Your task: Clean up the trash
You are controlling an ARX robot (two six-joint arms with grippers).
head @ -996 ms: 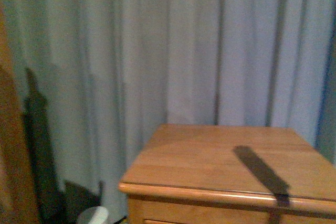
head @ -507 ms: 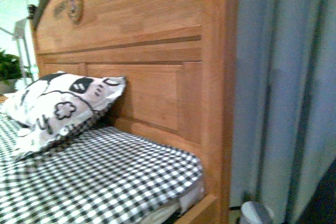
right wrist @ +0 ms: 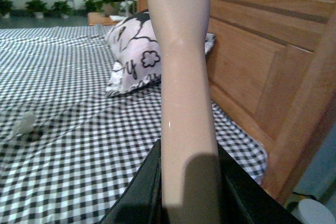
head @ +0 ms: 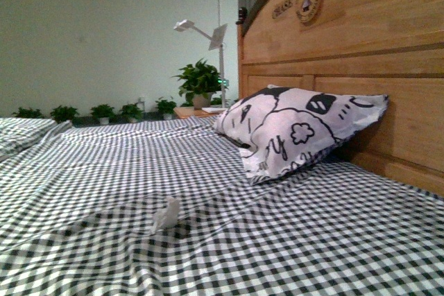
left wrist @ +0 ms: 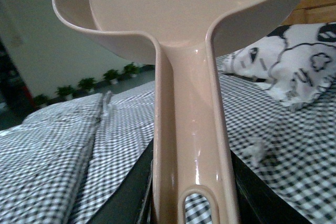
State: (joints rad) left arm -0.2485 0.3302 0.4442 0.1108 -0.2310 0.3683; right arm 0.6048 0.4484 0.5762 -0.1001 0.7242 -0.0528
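trash scrap (head: 166,214) on checked sheet (head: 312,240), well ahead of both jaws, left gripper (left wrist: 194,203) clamped around dustpan (left wrist: 184,14) handle, right gripper (right wrist: 188,198) clamped around beige handle (right wrist: 184,77)

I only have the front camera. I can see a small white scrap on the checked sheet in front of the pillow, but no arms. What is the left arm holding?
Observer: The left gripper is shut on the handle of a beige dustpan, with the pan end pointing away from the wrist.
Operator: And the right one?
Observer: The right gripper is shut on a beige handle. Its far end runs out of frame, so I cannot tell what tool it is.
Operator: Anything beside the bed?
Observer: A round pale object sits on the floor past the end of the headboard, only partly in view.
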